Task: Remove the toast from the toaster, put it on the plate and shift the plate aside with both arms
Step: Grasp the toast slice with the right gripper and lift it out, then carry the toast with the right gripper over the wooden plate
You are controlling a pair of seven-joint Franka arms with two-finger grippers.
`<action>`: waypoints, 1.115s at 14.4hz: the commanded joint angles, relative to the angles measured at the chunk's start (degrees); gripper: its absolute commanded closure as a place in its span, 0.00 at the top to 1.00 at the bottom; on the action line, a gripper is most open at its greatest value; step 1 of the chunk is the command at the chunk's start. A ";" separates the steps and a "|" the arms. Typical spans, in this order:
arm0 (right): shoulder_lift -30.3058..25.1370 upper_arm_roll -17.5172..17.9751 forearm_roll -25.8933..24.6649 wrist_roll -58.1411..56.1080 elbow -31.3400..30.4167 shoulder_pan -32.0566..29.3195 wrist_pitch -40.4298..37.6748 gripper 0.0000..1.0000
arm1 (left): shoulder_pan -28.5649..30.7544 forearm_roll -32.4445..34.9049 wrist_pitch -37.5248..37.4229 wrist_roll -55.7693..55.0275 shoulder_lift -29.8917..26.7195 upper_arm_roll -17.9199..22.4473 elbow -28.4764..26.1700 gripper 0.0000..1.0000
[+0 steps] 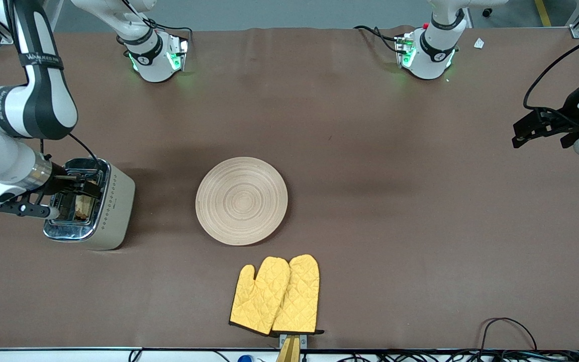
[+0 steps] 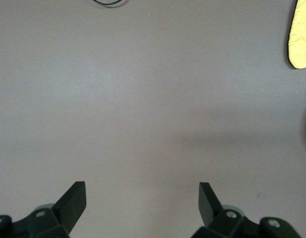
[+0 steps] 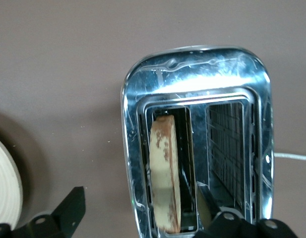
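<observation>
The toast (image 1: 84, 206) stands upright in one slot of the chrome toaster (image 1: 99, 221) at the right arm's end of the table. My right gripper (image 1: 79, 188) hangs open just over the toaster's top. In the right wrist view the toast (image 3: 165, 173) sits between the open fingers (image 3: 69, 207) of my right gripper (image 3: 143, 201), untouched. The round pale wooden plate (image 1: 242, 200) lies bare mid-table beside the toaster, and its rim shows in the right wrist view (image 3: 5, 191). My left gripper (image 1: 533, 129) waits open and empty above bare table at the left arm's end, and shows open in its own wrist view (image 2: 142, 193).
Two yellow oven mitts (image 1: 277, 295) lie nearer to the front camera than the plate, by the table's edge; one tip shows in the left wrist view (image 2: 301, 34). Cables (image 1: 508, 327) trail near that edge. Brown table surface (image 1: 395, 201) spreads between plate and left gripper.
</observation>
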 commanded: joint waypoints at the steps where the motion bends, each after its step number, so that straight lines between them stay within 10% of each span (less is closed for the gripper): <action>1: 1.16 0.46 0.90 -5.57 -0.17 -3.04 1.51 0.84 | 0.24 0.96 -0.72 0.62 -0.48 -0.34 0.16 1.00; 5: 1.16 0.46 0.90 -5.07 -0.08 -2.61 0.72 0.06 | 0.33 0.96 -0.81 0.71 -0.48 -0.34 0.16 1.00; 6: 1.08 0.46 0.90 -3.75 0.09 -2.35 0.46 0.00 | 0.33 0.96 -0.81 0.71 -0.48 -0.34 0.16 1.00; 11: 1.08 0.55 0.90 -4.09 1.93 -2.61 -0.85 0.00 | 0.33 0.88 -0.81 0.71 -0.48 -0.34 0.16 1.00; 16: 0.55 0.99 1.07 -3.83 13.95 -2.00 -17.96 0.00 | 0.33 0.88 -0.81 0.71 -0.48 -0.34 0.16 1.00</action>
